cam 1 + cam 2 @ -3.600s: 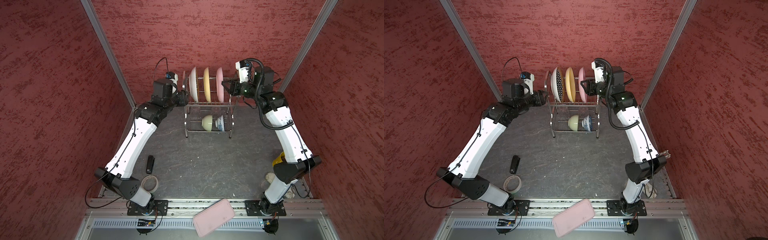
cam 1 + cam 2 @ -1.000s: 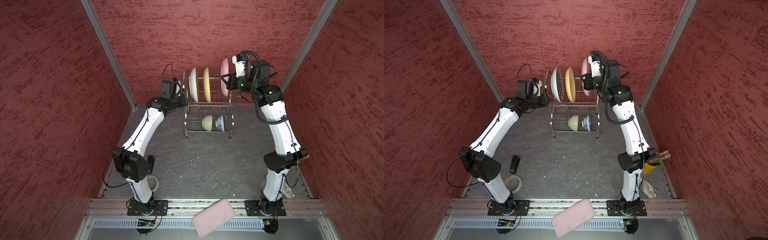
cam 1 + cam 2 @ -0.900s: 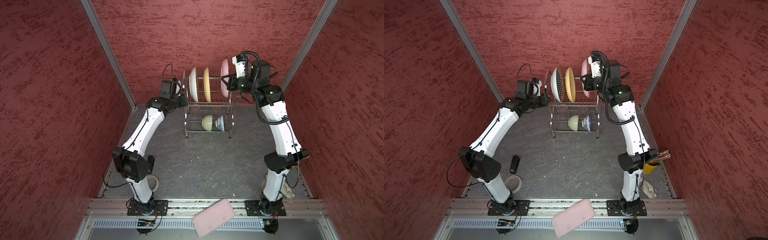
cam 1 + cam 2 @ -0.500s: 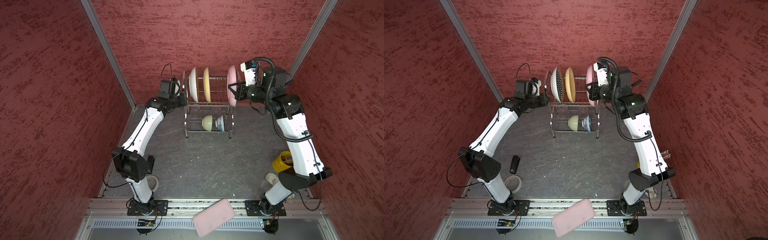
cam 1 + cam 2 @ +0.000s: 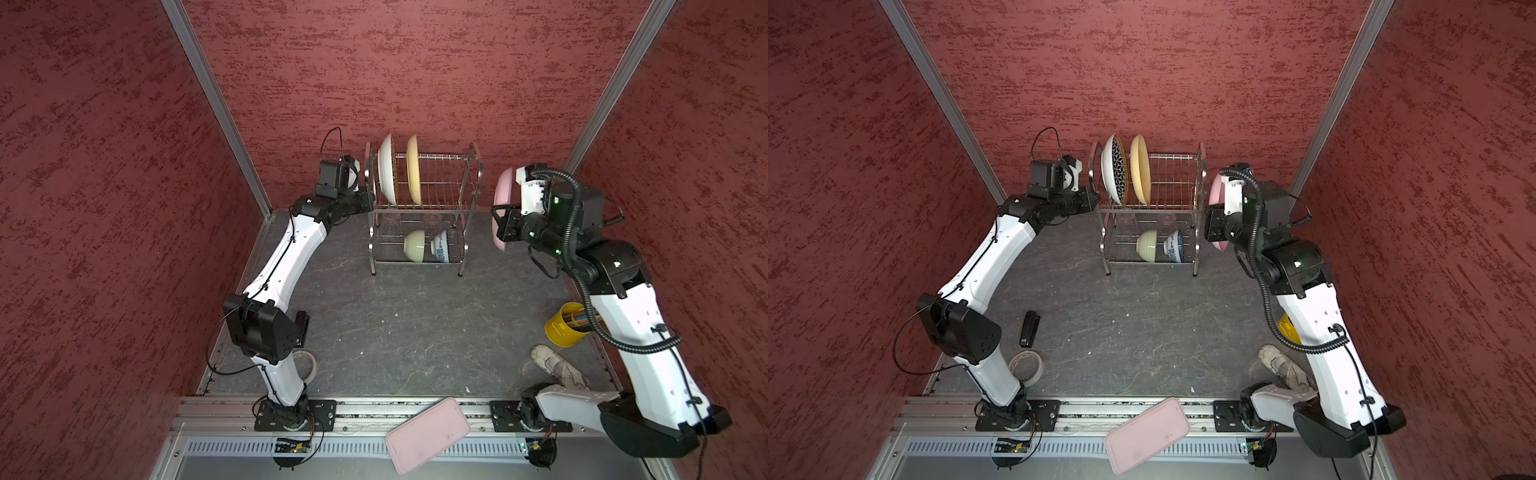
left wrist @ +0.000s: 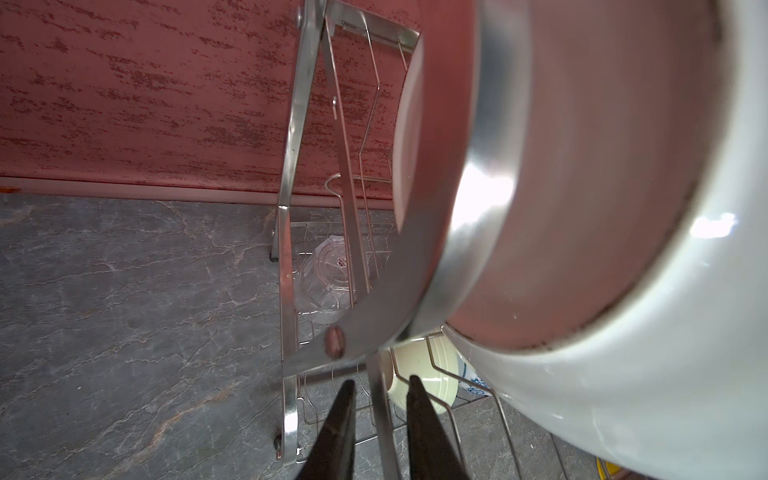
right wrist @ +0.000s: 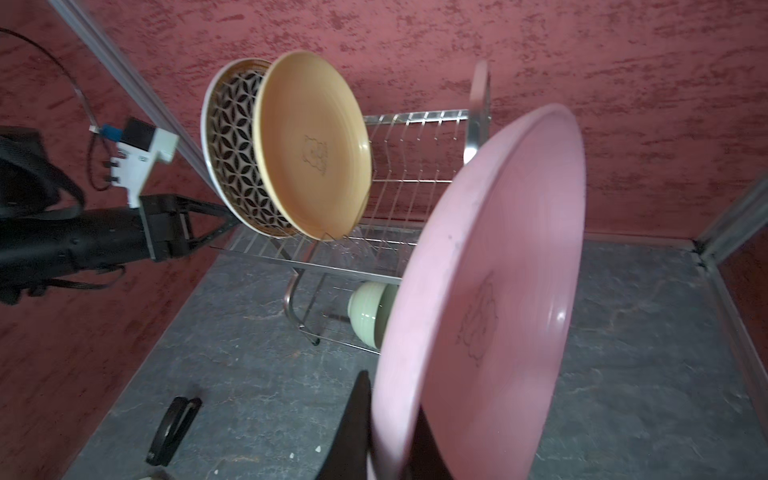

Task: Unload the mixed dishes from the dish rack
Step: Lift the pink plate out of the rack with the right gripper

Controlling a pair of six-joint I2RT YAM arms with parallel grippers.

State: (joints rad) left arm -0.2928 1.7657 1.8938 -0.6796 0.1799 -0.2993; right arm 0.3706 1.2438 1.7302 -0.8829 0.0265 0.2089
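The dish rack (image 5: 475, 174) stands where it stood. The left pincer (image 6: 380, 399) stays nipped nearly closed on the flat steel strip of the rack's side frame, steadying it, and the tiers stretch away beyond its tips.

The big change is the pink plate (image 5: 500, 208). A few seconds ago it stood in the top tier, and a second ago it was lifted above the wires. Now it is out of the rack altogether, held on edge in the air. The right pincer (image 7: 386, 432) is clamped tight on its rim, one finger on each face, and the rack lies well apart from this pincer, out past the plate. So one dish is free and, I judge, only needs laying down on the worktop (image 5: 415, 332).

Still in the top tier, just past the left pincer's tips, is the black-and-white geometric plate (image 5: 1115, 174), with the yellow-orange plate (image 5: 1139, 170) next beyond it. Lower than that pincer, in the bottom tier, the pale green bowl (image 5: 414, 246) and the blue-floral white bowl (image 5: 440, 246) lie side by side. One clear cup (image 6: 328, 278) shows in the lower part of the rack. A second seems to sit beside it, though glass against wire is hard to read.
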